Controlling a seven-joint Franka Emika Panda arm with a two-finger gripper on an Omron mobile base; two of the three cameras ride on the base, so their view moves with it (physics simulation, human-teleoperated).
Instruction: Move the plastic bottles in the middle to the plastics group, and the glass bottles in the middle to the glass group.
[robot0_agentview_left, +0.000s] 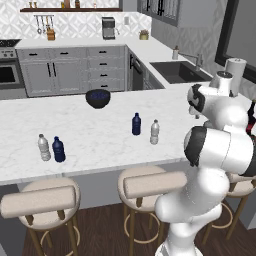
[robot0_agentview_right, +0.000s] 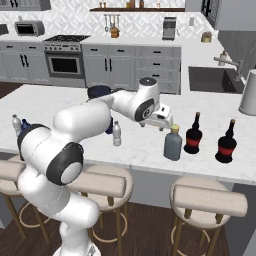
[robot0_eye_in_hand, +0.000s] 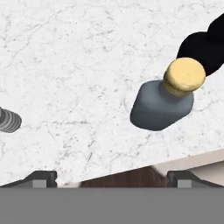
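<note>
We saw the gripper (robot0_agentview_right: 161, 121) spread wide and empty above the counter (robot0_agentview_right: 140, 145), the grey-blue bottle (robot0_agentview_right: 173, 142) (tan cap) just beside two red-labelled bottles (robot0_agentview_right: 193, 134), the middle water bottles (robot0_agentview_left: 154, 132) apart, a bowl (robot0_agentview_left: 98, 98) behind.

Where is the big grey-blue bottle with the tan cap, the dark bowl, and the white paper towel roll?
Big grey-blue bottle with tan cap (robot0_agentview_right: 172, 145): right base view, on its body.
Dark round bowl (robot0_agentview_left: 98, 98): left base view, on its side.
White paper towel roll (robot0_agentview_right: 249, 93): right base view, on its side.
</note>
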